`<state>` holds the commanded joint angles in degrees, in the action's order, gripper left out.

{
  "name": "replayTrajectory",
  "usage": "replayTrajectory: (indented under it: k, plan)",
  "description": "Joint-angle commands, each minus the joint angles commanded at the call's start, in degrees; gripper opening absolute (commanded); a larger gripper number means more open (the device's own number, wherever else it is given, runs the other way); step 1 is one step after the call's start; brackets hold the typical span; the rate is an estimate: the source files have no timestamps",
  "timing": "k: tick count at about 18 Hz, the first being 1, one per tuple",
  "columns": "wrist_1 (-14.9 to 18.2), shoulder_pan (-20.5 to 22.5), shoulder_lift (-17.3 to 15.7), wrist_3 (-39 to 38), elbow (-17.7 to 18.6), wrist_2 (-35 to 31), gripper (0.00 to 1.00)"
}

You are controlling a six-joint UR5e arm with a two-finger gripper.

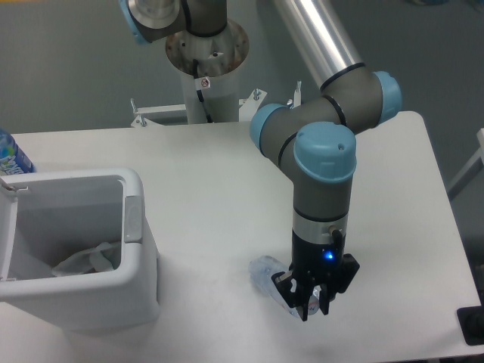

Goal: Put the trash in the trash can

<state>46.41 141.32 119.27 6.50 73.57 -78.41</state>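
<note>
white trash can (140, 249) sits at the left with the crumpled wrapper (87, 259) already inside. to the right, above the table (212, 166), we see the crushed bottle (266, 272), its long axis running from far-left to near-right under the gripper (308, 306). the fingers straddle its near-right end and have closed on it.
</note>
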Motion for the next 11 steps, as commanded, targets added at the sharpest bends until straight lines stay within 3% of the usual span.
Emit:
replayTrajectory:
  k: [5, 11]
  plan:
    - [-0.09, 1.32, -2.64, -0.26, -2.11, 2.20, 0.12]
    - [-0.35, 1.76, -8.43, -2.10, -2.47, 2.73, 0.12]
